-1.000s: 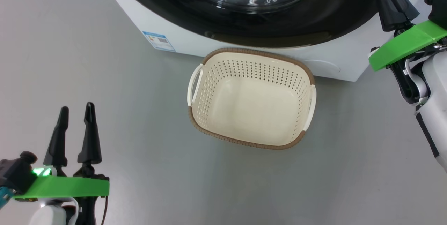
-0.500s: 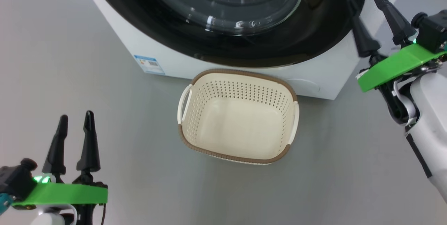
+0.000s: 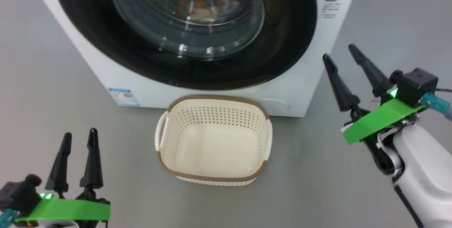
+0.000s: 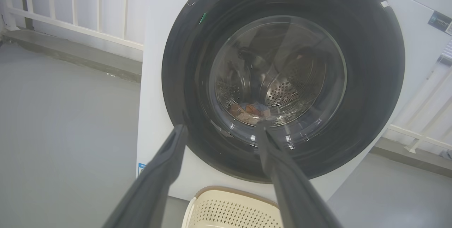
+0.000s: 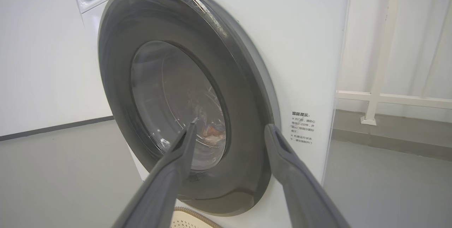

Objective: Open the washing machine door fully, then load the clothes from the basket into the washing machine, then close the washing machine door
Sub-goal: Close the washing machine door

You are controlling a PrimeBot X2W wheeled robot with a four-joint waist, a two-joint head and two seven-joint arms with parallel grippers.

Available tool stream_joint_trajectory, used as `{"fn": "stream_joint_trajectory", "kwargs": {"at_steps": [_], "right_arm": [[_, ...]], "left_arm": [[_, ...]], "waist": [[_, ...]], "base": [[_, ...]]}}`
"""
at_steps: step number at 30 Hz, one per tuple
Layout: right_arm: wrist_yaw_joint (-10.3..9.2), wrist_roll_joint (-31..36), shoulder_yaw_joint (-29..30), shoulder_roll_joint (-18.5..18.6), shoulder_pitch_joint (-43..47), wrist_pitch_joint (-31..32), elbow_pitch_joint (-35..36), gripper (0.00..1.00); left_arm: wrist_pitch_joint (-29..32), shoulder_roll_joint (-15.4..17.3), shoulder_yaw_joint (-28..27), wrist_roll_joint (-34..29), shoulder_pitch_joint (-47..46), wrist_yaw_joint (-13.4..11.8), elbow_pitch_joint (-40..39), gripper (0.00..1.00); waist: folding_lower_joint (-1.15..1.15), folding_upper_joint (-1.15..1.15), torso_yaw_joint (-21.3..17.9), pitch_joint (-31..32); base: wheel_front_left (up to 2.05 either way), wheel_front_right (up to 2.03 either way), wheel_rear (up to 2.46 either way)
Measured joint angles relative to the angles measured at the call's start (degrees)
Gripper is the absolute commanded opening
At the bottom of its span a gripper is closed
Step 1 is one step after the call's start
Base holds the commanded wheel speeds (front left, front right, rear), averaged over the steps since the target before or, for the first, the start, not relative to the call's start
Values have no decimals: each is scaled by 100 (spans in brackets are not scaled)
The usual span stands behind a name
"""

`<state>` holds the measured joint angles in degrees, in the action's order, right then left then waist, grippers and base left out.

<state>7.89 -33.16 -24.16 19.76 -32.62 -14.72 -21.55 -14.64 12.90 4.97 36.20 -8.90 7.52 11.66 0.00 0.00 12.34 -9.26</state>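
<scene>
The white washing machine [image 3: 134,83] stands ahead, its black-rimmed door [image 3: 282,37] lying flat against the front. Through the glass bowl I make out the clothes [image 3: 203,7] in the steel drum, light blue and orange-brown [image 4: 250,109]. On the floor just in front of the machine sits the cream basket [image 3: 215,118], with nothing in it. My right gripper [image 3: 338,52] is open, off the machine's right front corner and touching nothing. In the right wrist view its fingers [image 5: 231,126] point at the door [image 5: 247,115]. My left gripper [image 3: 79,133] is open at the lower left.
Grey floor [image 3: 317,185] lies around the basket and machine. A white railing [image 4: 70,26] and a low kerb run behind the machine on the left, and a white post with a rail [image 5: 378,93] stands behind its right side.
My right gripper has opened and come away from the door's right edge, nearer to me. The head camera has tilted, bringing more of the door into view. The left arm has moved a little.
</scene>
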Motion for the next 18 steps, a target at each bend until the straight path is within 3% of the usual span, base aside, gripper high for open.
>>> {"fn": "stream_joint_trajectory", "kwargs": {"at_steps": [18], "right_arm": [[0,29,110,-352,1134,1,578,100]], "left_arm": [[0,-109,-68,-102,353,0,-26,100]], "waist": [[0,0,-1048,504]], "base": [[0,0,0]]}}
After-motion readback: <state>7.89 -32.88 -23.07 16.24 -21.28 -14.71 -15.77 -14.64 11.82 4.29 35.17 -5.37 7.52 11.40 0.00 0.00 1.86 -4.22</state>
